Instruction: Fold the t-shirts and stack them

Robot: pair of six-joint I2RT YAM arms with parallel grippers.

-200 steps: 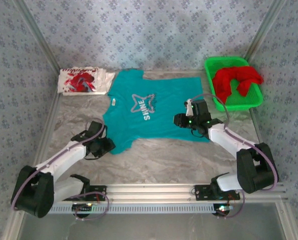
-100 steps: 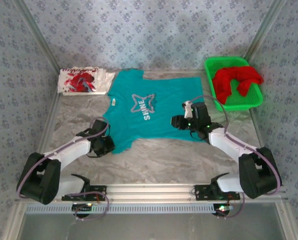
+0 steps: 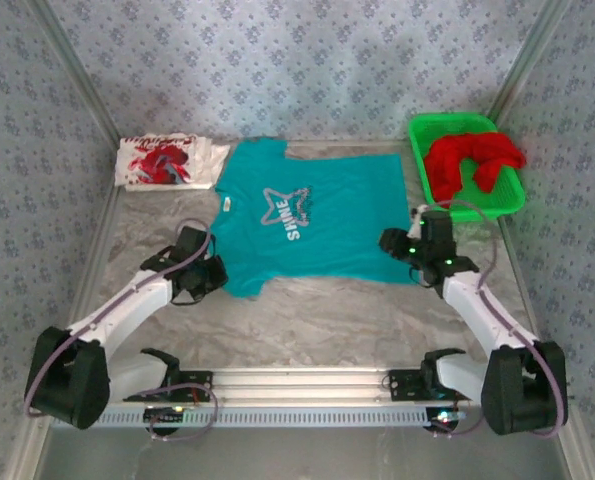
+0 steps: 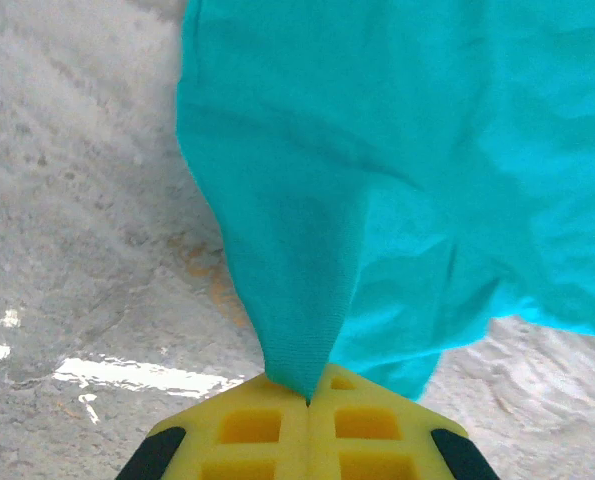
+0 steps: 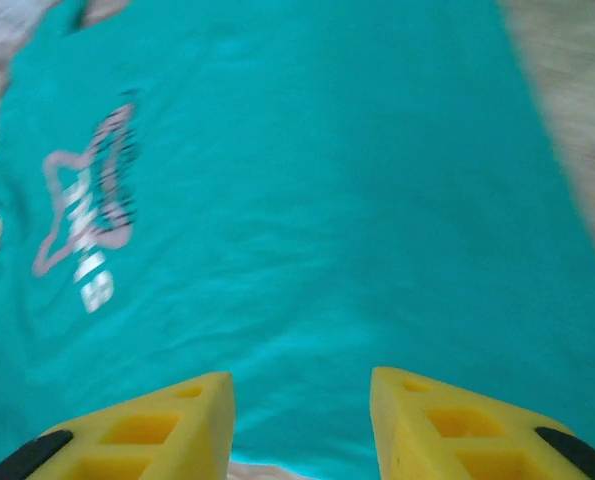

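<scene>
From above, the teal t-shirt (image 3: 307, 215) is seen spread mid-table. Left wrist: the left gripper (image 4: 308, 395) is clamped on its pinched edge. Right wrist: the right gripper (image 5: 302, 400) is parted above the cloth.

Green plastic basket (image 3: 420, 165) sits at the far right corner of the worktop, its long side along the right edge. Worktop (image 3: 327, 320) is grey, marbled, slightly wrinkled and glossy. The left wrist view catches a bright glare streak (image 4: 127, 372) on it. Aluminium extrusion rail (image 3: 307, 380) runs across the near edge. Slanted aluminium frame posts (image 3: 82, 85) stand left and right. Blue-grey floral-patterned walls (image 3: 307, 60) all round.
</scene>
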